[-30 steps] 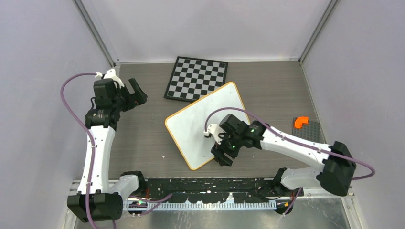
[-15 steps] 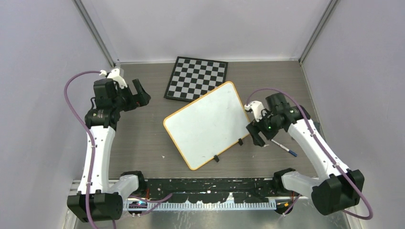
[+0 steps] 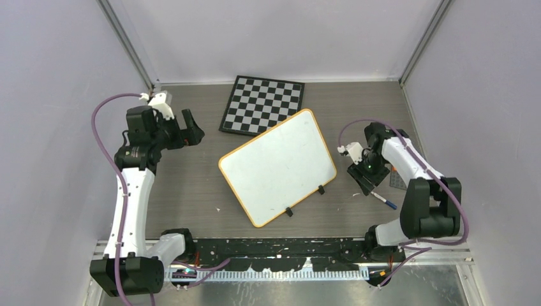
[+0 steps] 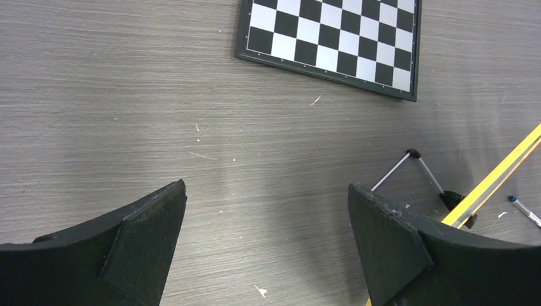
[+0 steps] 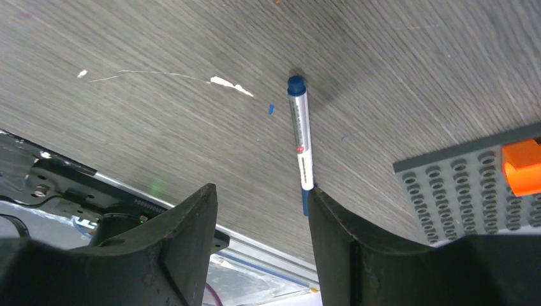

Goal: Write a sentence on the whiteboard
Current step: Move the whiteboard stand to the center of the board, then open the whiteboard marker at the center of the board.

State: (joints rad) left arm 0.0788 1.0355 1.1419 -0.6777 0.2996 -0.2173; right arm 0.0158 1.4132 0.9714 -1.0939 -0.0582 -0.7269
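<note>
The whiteboard [image 3: 277, 167], white with an orange rim and two black clips [image 3: 321, 189] on its near edge, lies tilted at mid-table and is blank. Its rim shows in the left wrist view [image 4: 504, 178]. A white marker with blue ends [image 3: 383, 200] lies on the table to the right of the board. My right gripper [image 3: 369, 180] is open and empty just above it. In the right wrist view the marker [image 5: 300, 140] lies ahead of the gripper [image 5: 260, 191], its near end at the right finger. My left gripper [image 3: 191, 131] is open and empty over bare table left of the board [image 4: 266, 185].
A black-and-white chessboard [image 3: 263, 105] lies behind the whiteboard, its corner under the board's far edge; it shows in the left wrist view [image 4: 332, 38]. A grey studded plate [image 5: 459, 191] with an orange piece [image 5: 523, 166] lies right of the marker. A black rail [image 3: 281, 245] runs along the table's front edge.
My right arm has swung right, from over the whiteboard's near corner to above the marker, uncovering the board's clips. The left gripper has shifted slightly right.
</note>
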